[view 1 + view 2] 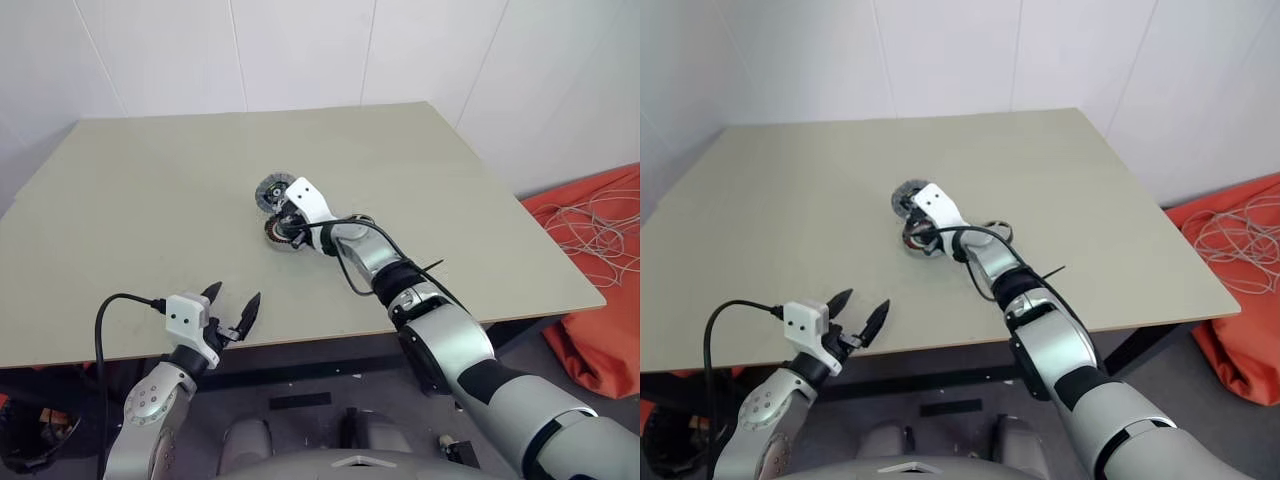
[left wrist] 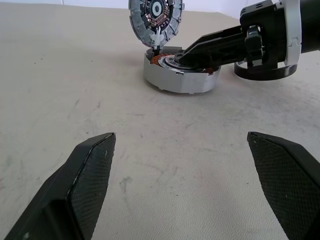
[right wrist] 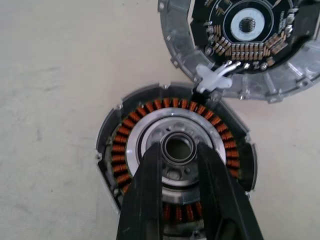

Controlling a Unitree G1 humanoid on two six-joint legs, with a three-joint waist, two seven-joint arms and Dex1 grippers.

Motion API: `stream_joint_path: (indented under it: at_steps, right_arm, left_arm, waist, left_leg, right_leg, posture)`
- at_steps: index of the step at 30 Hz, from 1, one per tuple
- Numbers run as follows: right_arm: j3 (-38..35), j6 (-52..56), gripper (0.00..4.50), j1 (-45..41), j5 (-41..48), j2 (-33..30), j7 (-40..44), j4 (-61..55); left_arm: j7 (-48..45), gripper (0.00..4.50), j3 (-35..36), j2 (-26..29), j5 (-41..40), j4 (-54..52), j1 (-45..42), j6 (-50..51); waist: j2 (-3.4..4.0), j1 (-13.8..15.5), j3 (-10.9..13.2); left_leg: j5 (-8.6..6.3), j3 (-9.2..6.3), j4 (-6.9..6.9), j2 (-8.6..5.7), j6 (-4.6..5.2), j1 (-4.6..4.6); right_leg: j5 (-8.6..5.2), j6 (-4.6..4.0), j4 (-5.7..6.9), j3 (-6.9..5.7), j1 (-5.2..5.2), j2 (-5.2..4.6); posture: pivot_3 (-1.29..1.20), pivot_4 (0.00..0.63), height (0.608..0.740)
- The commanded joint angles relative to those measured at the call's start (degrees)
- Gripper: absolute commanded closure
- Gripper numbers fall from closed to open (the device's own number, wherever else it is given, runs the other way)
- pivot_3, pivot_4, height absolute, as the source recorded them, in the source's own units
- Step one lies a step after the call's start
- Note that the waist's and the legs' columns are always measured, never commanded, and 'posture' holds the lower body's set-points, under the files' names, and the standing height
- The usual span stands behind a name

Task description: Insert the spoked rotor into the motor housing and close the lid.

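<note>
The motor housing sits mid-table with its ring of copper windings laid bare. Its lid stands tipped up at the far rim, inner circuit face showing, joined by a white clip. My right gripper reaches over the housing; its fingers are close together, their tips on either side of a small metal ring at the silvery centre. The spoked rotor lies on the table beside the housing, partly hidden behind the right hand. My left gripper hovers open at the table's near edge, well short of the housing.
The beige table is bare around the parts. An orange cloth with white cables lies on the floor past the right edge. White walls stand behind the table.
</note>
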Motion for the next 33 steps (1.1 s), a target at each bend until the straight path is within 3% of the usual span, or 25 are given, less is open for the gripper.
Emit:
stream_joint_path:
  at_steps: [1, 7, 8, 15, 17, 21, 28, 29, 33]
  right_arm:
    - [-0.8, -1.0, 3.84, -1.2, 0.0, -0.3, 0.2, -0.1]
    - [-1.5, -1.1, 3.84, -1.2, 0.5, -0.1, 1.0, -0.7]
    - [-1.6, -1.1, 3.1, -1.2, 0.6, 0.0, 1.1, -0.8]
    - [-2.1, -2.4, 0.82, -1.5, 0.2, 0.4, -0.5, -0.8]
    - [-3.1, -2.7, 0.82, -1.7, 1.2, 0.7, -0.5, -1.7]
    - [-6.2, -0.2, 1.8, -2.1, 5.4, 1.3, 1.8, -7.2]
    - [-6.1, 9.2, 4.3, 2.0, 8.4, 1.7, 2.9, -22.1]
    - [-5.3, 10.6, 4.47, 2.9, 8.1, 1.7, 2.8, -24.0]
    - [-0.6, 14.0, 4.47, 6.9, 6.3, 1.8, 3.7, -30.0]
  left_arm:
    - [0.3, 0.0, 0.0, 0.0, -0.6, -3.1, -0.5, 0.4]
    - [0.5, 0.0, 0.0, 0.0, -0.8, -3.7, -0.6, 1.2]
    - [0.5, 0.0, 0.0, 0.0, -0.8, -3.8, -0.6, 1.3]
    - [0.5, 0.0, 0.0, -0.1, -0.9, -4.2, -0.2, 1.6]
    - [0.5, 0.0, 0.0, -0.1, -1.0, -4.2, -0.1, 1.6]
    - [0.3, 0.0, 0.1, 0.0, -1.0, -3.9, 0.2, 1.4]
    - [0.2, 0.0, 0.3, 0.0, -1.2, -3.4, 0.3, 1.0]
    - [0.2, 0.0, 0.2, 0.0, -1.2, -3.3, 0.3, 1.0]
    - [0.1, 0.0, 0.2, 0.0, -1.2, -3.3, 0.1, 1.1]
  waist:
    - [0.0, 0.0, 0.0]
    - [0.0, 0.0, 0.0]
    - [0.0, 0.0, 0.0]
    - [0.0, 0.0, 0.0]
    - [0.0, 0.0, 0.0]
    - [0.02, 0.0, 0.0]
    - [0.01, 0.1, 0.0]
    - [0.01, 0.1, 0.0]
    - [0.01, 0.1, 0.0]
  left_leg:
    - [0.0, 0.0, 0.0, 0.0, 0.0, 0.0]
    - [0.0, 0.01, 0.0, 0.0, 0.0, 0.0]
    - [0.0, 0.01, 0.0, 0.0, 0.0, 0.0]
    - [0.0, 0.01, 0.0, 0.0, 0.0, 0.0]
    - [0.0, 0.01, 0.0, 0.01, 0.0, -0.01]
    - [0.0, 0.02, 0.0, 0.01, 0.0, -0.01]
    - [0.0, 0.01, -0.01, 0.02, 0.0, -0.01]
    - [0.0, 0.01, -0.01, 0.01, 0.0, -0.01]
    - [0.0, -0.01, -0.01, 0.01, 0.0, 0.0]
  right_leg:
    - [0.0, 0.0, 0.0, 0.0, 0.0, 0.0]
    - [0.01, -0.01, 0.0, 0.0, 0.0, 0.0]
    - [0.01, -0.01, 0.0, 0.0, 0.0, 0.0]
    - [0.0, -0.02, 0.0, 0.0, -0.01, 0.0]
    - [0.0, -0.02, 0.0, 0.0, -0.02, 0.0]
    - [0.0, -0.02, 0.0, 0.0, -0.03, 0.01]
    - [0.0, -0.02, 0.0, 0.0, -0.03, 0.01]
    - [0.0, -0.02, -0.01, 0.0, -0.02, 0.01]
    - [-0.01, -0.01, -0.01, 0.0, -0.01, 0.01]
  posture:
    - [0.0, 0.0, 0.74]
    - [0.0, 0.0, 0.74]
    - [0.0, 0.0, 0.74]
    - [0.0, 0.0, 0.74]
    - [0.0, 0.0, 0.74]
    - [0.0, 0.0, 0.74]
    - [0.0, 0.0, 0.74]
    - [0.0, 0.0, 0.74]
    - [0.0, 0.0, 0.74]
